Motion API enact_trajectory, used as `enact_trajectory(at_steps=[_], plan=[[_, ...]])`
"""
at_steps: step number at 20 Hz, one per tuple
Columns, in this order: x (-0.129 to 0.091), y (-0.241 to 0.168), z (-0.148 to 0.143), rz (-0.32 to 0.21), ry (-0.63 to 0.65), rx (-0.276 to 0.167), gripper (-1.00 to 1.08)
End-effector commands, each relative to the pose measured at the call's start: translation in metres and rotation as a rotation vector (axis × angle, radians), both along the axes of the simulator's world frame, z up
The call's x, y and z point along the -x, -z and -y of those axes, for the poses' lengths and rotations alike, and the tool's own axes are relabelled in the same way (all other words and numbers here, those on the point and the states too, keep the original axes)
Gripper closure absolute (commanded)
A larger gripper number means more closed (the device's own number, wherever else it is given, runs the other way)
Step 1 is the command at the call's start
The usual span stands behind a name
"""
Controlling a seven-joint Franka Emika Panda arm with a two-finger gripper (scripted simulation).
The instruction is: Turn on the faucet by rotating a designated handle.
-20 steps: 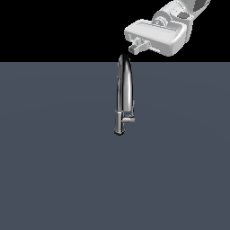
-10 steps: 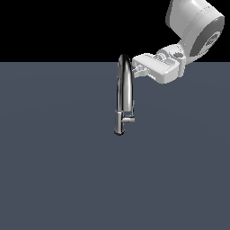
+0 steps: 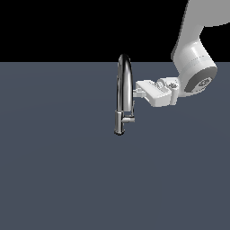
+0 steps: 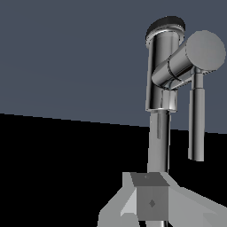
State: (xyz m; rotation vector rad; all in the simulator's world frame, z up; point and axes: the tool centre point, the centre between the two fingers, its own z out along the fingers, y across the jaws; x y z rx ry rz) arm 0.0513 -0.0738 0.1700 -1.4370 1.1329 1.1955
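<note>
the gripper (image 3: 136, 91) sits just beside the faucet (image 3: 124, 90) arch, above the handle (image 3: 129, 119) low on the body, likely lining up to reach it. can't tell whether its jaws are spread.

We record the faucet (image 3: 124, 92) as mirror chrome, streaked with dark and pale reflections; the handle (image 3: 129, 119) beside its lower body carries the same chrome. The gripper (image 3: 136, 90) is white with light grey shading, its fingers (image 4: 150, 201) mid-grey. Beneath it, the floor (image 3: 58, 179) is plain slate blue-grey; the backdrop is black.
</note>
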Motion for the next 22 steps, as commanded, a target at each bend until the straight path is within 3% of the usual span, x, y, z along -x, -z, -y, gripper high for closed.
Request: enact_trajectory(at_steps=[1, 9, 17, 22], plan=[[-0.002, 0.015, -0.001, -0.036, 0.036, -0.036, 1.08], [-0.004, 0.042, -0.005, -0.097, 0.096, -0.096, 1.08], [-0.004, 0.042, -0.006, -0.097, 0.097, -0.096, 1.08], [0.008, 0.039, -0.005, -0.097, 0.097, -0.096, 1.08]])
